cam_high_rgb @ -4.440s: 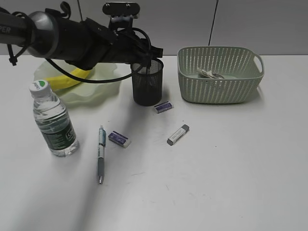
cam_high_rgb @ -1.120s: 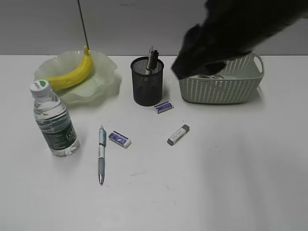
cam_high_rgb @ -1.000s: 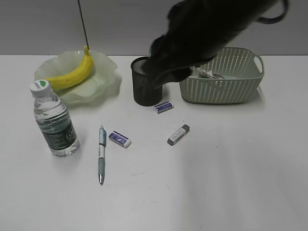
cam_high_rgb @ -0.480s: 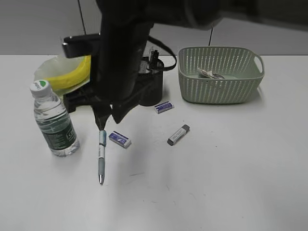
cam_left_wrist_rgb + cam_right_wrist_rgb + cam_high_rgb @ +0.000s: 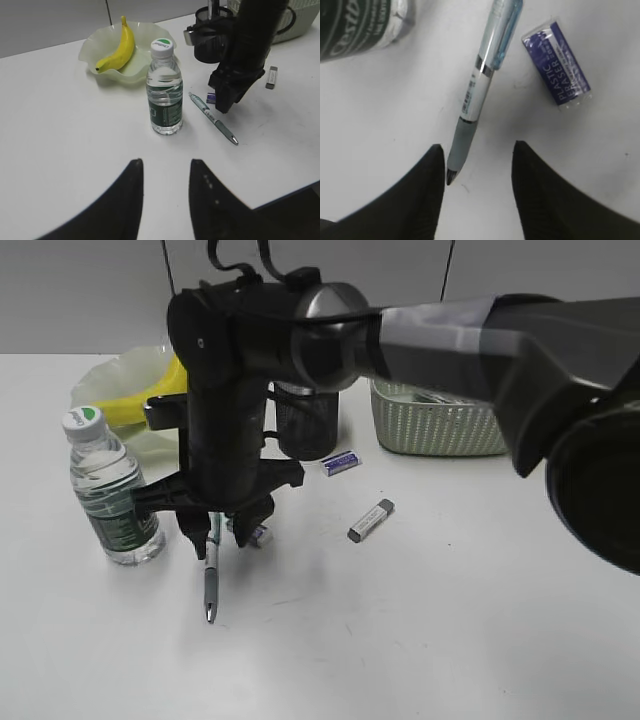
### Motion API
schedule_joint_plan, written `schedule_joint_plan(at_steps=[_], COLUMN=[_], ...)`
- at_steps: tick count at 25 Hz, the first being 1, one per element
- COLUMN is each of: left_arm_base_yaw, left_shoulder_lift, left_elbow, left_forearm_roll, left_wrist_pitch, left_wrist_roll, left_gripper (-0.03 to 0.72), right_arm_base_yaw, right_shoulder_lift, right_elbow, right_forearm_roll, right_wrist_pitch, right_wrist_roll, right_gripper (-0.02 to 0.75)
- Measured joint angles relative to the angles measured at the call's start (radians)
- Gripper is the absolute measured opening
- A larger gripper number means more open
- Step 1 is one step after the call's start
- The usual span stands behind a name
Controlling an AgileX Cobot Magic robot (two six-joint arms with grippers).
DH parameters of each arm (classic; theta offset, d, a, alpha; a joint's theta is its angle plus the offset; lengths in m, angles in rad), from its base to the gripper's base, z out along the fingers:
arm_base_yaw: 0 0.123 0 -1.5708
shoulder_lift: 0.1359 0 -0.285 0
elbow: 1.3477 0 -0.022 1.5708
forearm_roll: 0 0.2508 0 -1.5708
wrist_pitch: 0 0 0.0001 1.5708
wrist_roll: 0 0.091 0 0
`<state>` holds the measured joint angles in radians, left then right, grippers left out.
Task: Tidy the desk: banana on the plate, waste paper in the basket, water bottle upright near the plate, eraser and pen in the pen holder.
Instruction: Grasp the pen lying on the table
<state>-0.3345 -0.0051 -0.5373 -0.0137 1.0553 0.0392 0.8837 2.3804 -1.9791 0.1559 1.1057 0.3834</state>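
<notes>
Lower now than half a second before: right gripper [image 5: 477, 190] down at the desk [image 5: 450, 640] with fingers spread, one either side of the pen [image 5: 481, 90], nothing pinched. Stood over the pen's upper end earlier; straddled it this time. Reached across from the right, well past the middle. Left gripper [image 5: 165, 200] hung apart from everything, fingers parted and empty, above bare desk near the bottle [image 5: 164, 87].

Counted, left to right in the exterior view: one bottle [image 5: 108, 490], upright beside the plate [image 5: 100, 380]; one banana [image 5: 130, 405] on that plate; one pen [image 5: 210, 575] flat on the desk; one holder [image 5: 310, 425]; three erasers; one basket [image 5: 440, 425]. Erasers: a purple one [image 5: 557, 62] just beside the pen, another purple one [image 5: 340, 462] by the holder's foot, a grey one [image 5: 370, 520] further right. All three lay on the desk, outside the holder.

Hidden behind the right arm [image 5: 300, 340]: part of the banana and plate, the holder's rim, the basket's left end and inside. Could not see the waste paper at all. Nearest eraser mostly covered in the exterior view; read "PLASTIC ERASER" only from the right wrist. Bottle cut off at the corner there.
</notes>
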Motion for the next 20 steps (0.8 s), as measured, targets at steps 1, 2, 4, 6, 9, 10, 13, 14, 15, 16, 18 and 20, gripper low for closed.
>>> schedule_joint_plan(at_steps=[1,2,4,6,9,10,13,14,15,16,18,20], left_arm_base_yaw=[0.0,0.0,0.0,0.0,0.0,0.0,0.0,0.0,0.0,0.0,0.0,0.0], left_shoulder_lift=[0.0,0.0,0.0,0.0,0.0,0.0,0.0,0.0,0.0,0.0,0.0,0.0], left_elbow=[0.0,0.0,0.0,0.0,0.0,0.0,0.0,0.0,0.0,0.0,0.0,0.0], left_forearm_roll=[0.0,0.0,0.0,0.0,0.0,0.0,0.0,0.0,0.0,0.0,0.0,0.0], left_wrist_pitch=[0.0,0.0,0.0,0.0,0.0,0.0,0.0,0.0,0.0,0.0,0.0,0.0], left_wrist_roll=[0.0,0.0,0.0,0.0,0.0,0.0,0.0,0.0,0.0,0.0,0.0,0.0], left_gripper=[0.238,0.238,0.238,0.238,0.238,0.238,0.238,0.238,0.238,0.238,0.238,0.238], right_arm_base_yaw=[0.0,0.0,0.0,0.0,0.0,0.0,0.0,0.0,0.0,0.0,0.0,0.0], right_shoulder_lift=[0.011,0.021,0.032,0.038,0.039,0.041,0.058,0.065,0.073,0.079,0.092,0.106], right_elbow=[-0.007,-0.011,-0.014,-0.015,-0.015,-0.016,-0.017,-0.017,-0.017,-0.017,-0.018,-0.018], right_forearm_roll=[0.0,0.001,0.003,0.008,0.031,0.035,0.038,0.039,0.039,0.039,0.04,0.04], right_wrist_pitch=[0.004,0.006,0.005,-0.011,-0.042,-0.049,-0.058,-0.059,-0.061,-0.064,-0.065,-0.065], right_wrist_roll=[0.01,0.016,0.027,0.032,0.037,0.038,0.04,0.04,0.04,0.04,0.04,0.041], right_gripper=[0.37,0.381,0.391,0.395,0.395,0.395,0.395,0.395,0.395,0.394,0.38,0.333])
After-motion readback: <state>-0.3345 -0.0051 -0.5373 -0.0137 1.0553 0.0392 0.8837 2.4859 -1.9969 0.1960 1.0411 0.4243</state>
